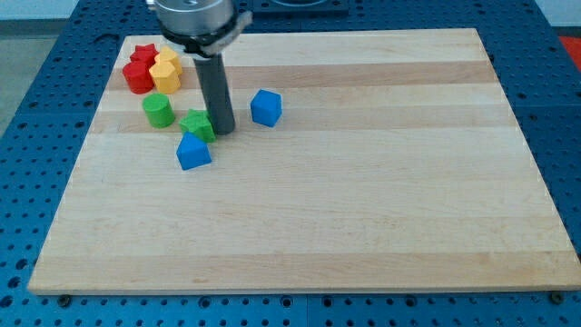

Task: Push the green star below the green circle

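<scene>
My tip (223, 133) is touching the green star (197, 125) on its right side. The star is sitting just right of the green circle (158, 111), above a blue block (193, 152). There is no gripper.

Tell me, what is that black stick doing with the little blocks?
That stick is a robot arm's rod, and it slides blocks around the wooden board. My tip is right against the view's right side of the green star, which sits just to the lower right of the green circle. A blue block lies just below the star, and another blue block sits to the right of the rod. Red and yellow blocks are bunched in the top left corner.
</scene>
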Controlling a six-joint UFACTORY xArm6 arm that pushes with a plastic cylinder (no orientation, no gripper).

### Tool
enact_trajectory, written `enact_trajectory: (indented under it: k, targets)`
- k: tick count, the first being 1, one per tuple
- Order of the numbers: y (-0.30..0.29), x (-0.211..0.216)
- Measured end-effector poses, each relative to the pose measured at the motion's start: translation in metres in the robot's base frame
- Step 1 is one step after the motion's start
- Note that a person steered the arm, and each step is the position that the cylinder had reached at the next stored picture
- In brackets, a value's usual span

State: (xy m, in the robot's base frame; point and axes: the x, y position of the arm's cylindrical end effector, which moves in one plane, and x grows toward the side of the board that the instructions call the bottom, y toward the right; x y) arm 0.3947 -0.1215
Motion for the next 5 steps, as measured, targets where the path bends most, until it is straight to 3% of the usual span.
enact_trajectory:
  k: [1, 3, 4, 5]
  targets:
    - [-0.030, -0.004]
    - [-0.029, 0.018]
    - [-0.045, 0.009]
    - [-0.024, 0.002]
